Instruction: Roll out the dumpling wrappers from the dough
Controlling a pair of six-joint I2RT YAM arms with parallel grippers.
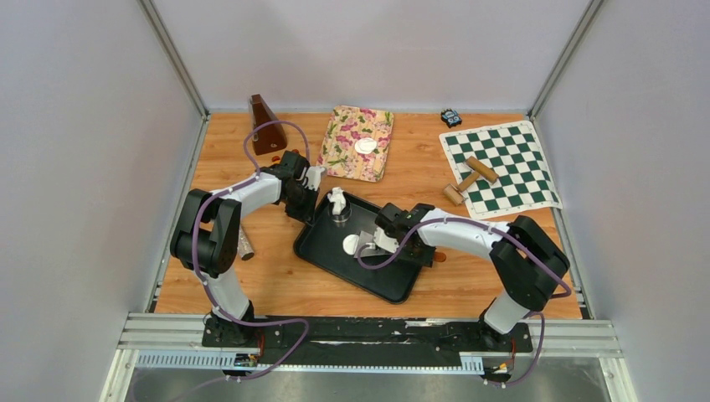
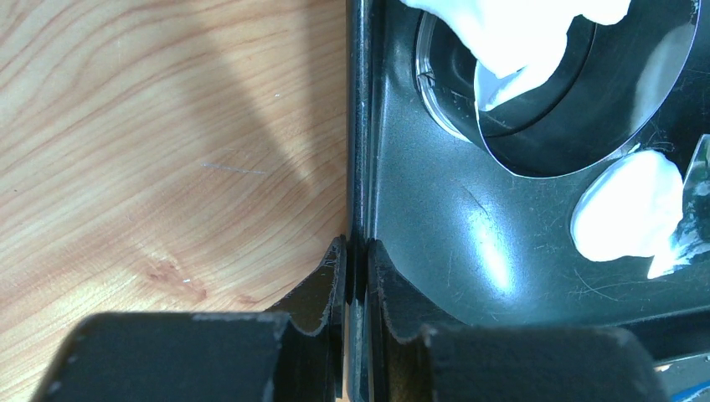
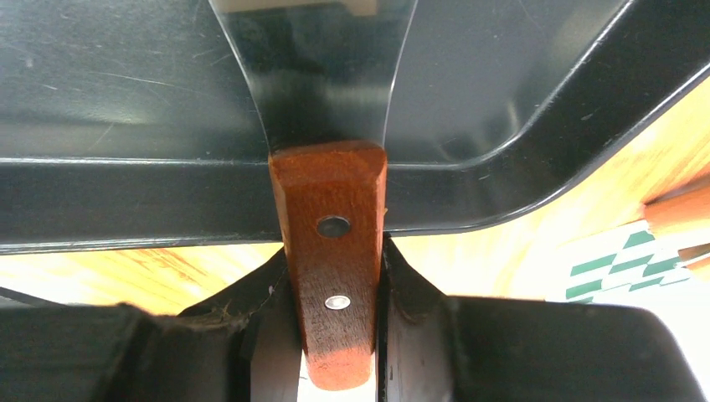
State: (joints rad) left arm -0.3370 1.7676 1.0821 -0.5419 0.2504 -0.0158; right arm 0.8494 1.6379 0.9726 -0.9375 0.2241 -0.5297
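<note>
The wrapper (image 1: 351, 244) lies flat on the tray (image 2: 452, 251) floor, at 9 o'clock from the right tool (image 3: 335, 260) in the top view. That tool is clenched on the spatula (image 3: 328, 180) handle; the spatula's long axis runs 3-to-9, blade toward the wrapper. The left tool (image 2: 356, 251) is clamped on the tray rim at 11 o'clock.

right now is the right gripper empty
No, the right gripper is shut on a wooden handle whose metal blade reaches over the black tray.
</note>
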